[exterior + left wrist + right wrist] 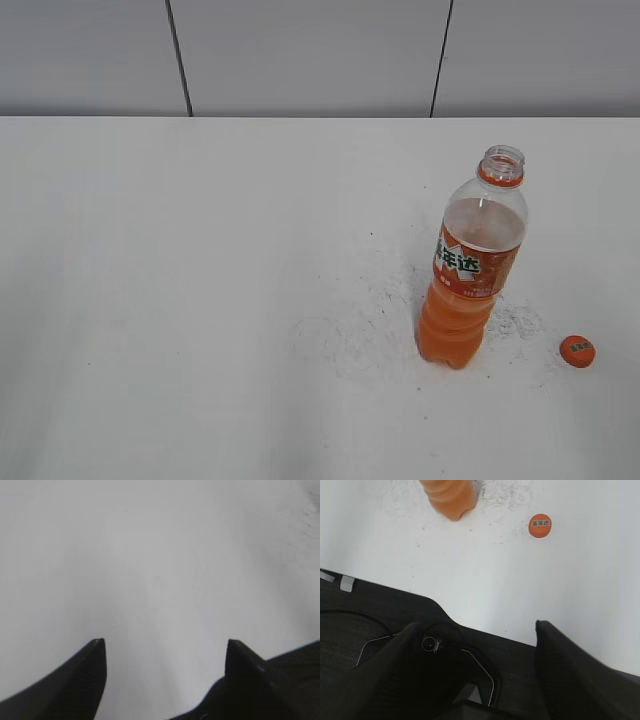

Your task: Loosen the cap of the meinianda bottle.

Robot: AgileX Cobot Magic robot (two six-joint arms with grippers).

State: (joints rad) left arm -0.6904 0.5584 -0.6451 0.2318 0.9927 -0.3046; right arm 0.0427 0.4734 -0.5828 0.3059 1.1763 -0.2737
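Observation:
The meinianda bottle (470,270) stands upright on the white table at the right, its mouth bare with only the orange neck ring on it. Its base also shows in the right wrist view (449,497). The orange cap (577,351) lies on the table to the bottle's right, apart from it; it also shows in the right wrist view (540,525). Neither gripper shows in the exterior view. My left gripper (165,645) is open and empty over bare table. My right gripper (477,627) is open and empty, well back from the cap and bottle.
The white table (200,300) has grey scuff marks (370,320) around the bottle. A grey panelled wall (300,55) stands behind the table. In the right wrist view a dark surface with a thin cable (380,630) lies below the table's near edge.

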